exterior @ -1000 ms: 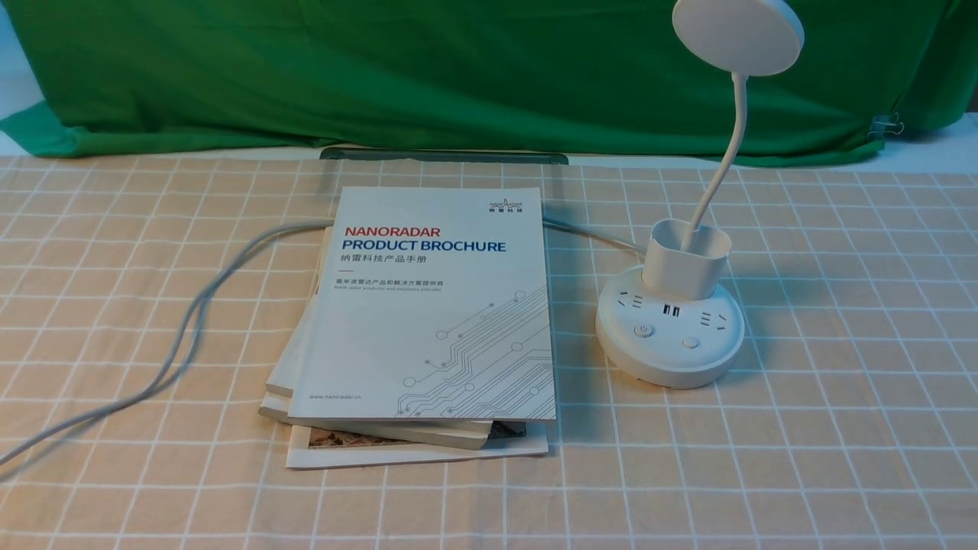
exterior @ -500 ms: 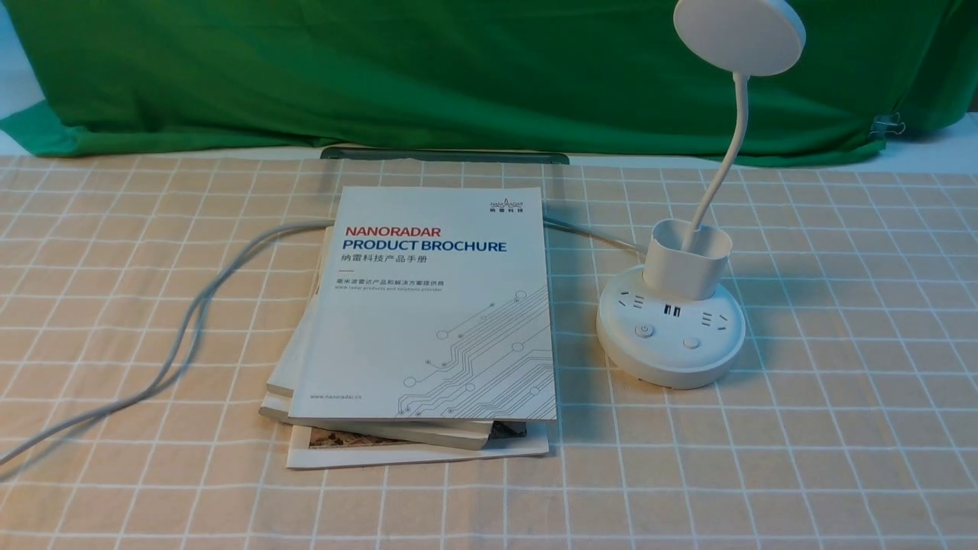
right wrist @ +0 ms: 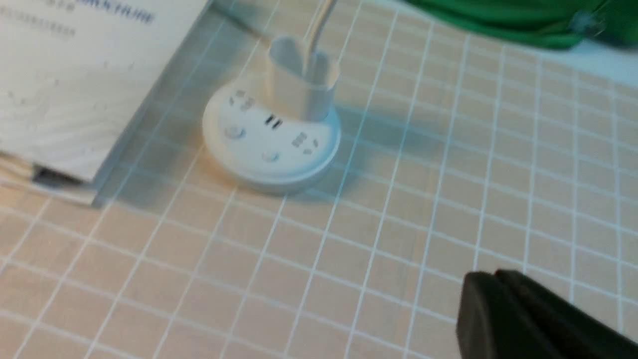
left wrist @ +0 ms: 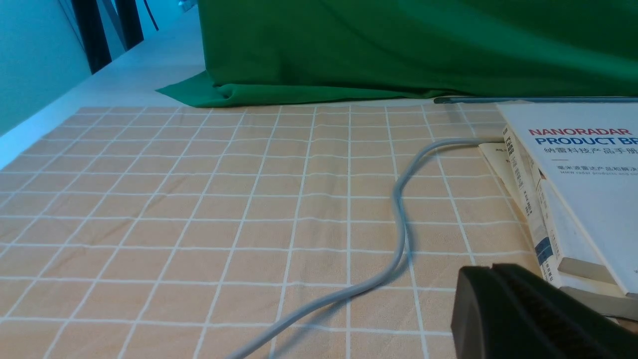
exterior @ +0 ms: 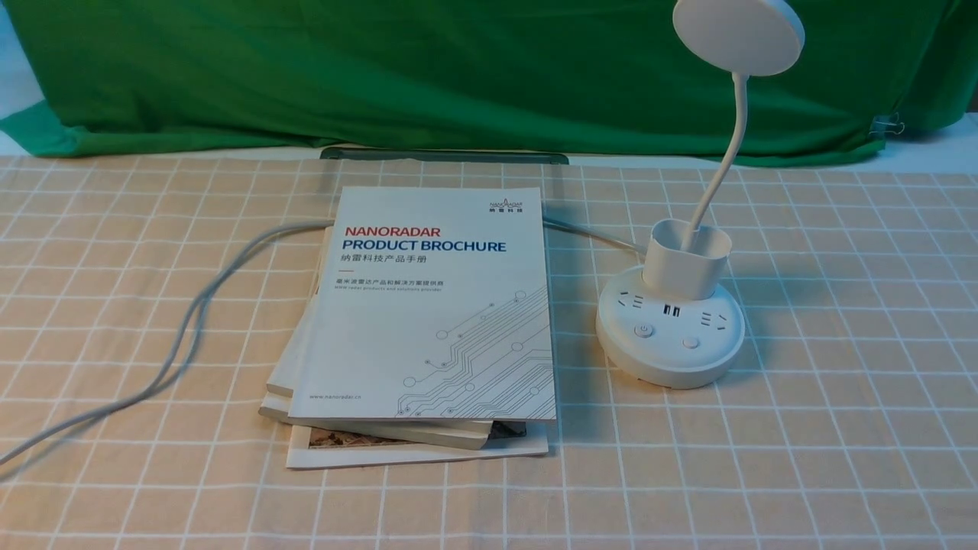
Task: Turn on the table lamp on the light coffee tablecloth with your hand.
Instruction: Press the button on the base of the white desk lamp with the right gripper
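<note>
The white table lamp (exterior: 670, 325) stands on the light coffee tablecloth (exterior: 840, 428) at the right, with round head (exterior: 738, 32), bendy neck, cup holder and two buttons on its base. It also shows in the right wrist view (right wrist: 271, 142), blurred. The head looks unlit. Neither arm shows in the front view. My right gripper (right wrist: 496, 276) is shut and empty, above the cloth, some way short of the lamp base. My left gripper (left wrist: 491, 271) is shut and empty, well short of the book stack.
A stack of brochures (exterior: 428, 321) lies left of the lamp and shows in the left wrist view (left wrist: 573, 189). A grey power cable (exterior: 183, 328) runs from under it across the left of the cloth. Green cloth (exterior: 458, 69) hangs at the back.
</note>
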Robot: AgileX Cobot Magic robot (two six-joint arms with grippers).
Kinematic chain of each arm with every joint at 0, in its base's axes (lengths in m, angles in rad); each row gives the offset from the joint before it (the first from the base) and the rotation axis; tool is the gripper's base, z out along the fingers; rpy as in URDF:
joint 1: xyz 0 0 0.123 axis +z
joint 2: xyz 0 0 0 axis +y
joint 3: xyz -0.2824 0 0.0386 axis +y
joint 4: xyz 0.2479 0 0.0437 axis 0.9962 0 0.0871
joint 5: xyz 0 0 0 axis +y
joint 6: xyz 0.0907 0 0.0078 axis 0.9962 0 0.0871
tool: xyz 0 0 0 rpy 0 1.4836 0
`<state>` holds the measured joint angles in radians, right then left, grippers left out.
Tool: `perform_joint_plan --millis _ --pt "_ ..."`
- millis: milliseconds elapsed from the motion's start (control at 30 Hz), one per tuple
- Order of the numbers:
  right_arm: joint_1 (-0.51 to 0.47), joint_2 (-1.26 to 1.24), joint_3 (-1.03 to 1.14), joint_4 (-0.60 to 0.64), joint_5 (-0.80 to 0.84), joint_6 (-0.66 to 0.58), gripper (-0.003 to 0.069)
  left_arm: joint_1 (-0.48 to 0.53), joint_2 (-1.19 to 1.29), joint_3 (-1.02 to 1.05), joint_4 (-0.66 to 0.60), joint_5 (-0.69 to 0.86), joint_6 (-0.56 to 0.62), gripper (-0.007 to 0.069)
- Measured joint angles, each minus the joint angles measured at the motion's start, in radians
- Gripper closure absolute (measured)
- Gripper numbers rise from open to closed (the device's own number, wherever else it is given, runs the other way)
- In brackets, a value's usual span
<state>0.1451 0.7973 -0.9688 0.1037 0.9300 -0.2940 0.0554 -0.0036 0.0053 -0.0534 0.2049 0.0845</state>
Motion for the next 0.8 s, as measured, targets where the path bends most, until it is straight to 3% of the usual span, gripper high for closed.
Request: perform_joint_plan --millis 333,533,800 --pt "0.217 0.393 -0.08 -0.064 0.04 0.003 0.0625 0.0 0.0 0.0 0.0 0.0 0.0 0.0603" --pt "0.262 0.581 -0.128 -0.091 -0.006 0.026 0.0625 0.0 0.0 0.0 0.0 0.0 0.0 0.0603" --pt "0.267 0.805 -0.156 -0.094 -0.223 0.04 0.0625 0.0 0.0 0.0 0.0 0.0 0.0 0.0603"
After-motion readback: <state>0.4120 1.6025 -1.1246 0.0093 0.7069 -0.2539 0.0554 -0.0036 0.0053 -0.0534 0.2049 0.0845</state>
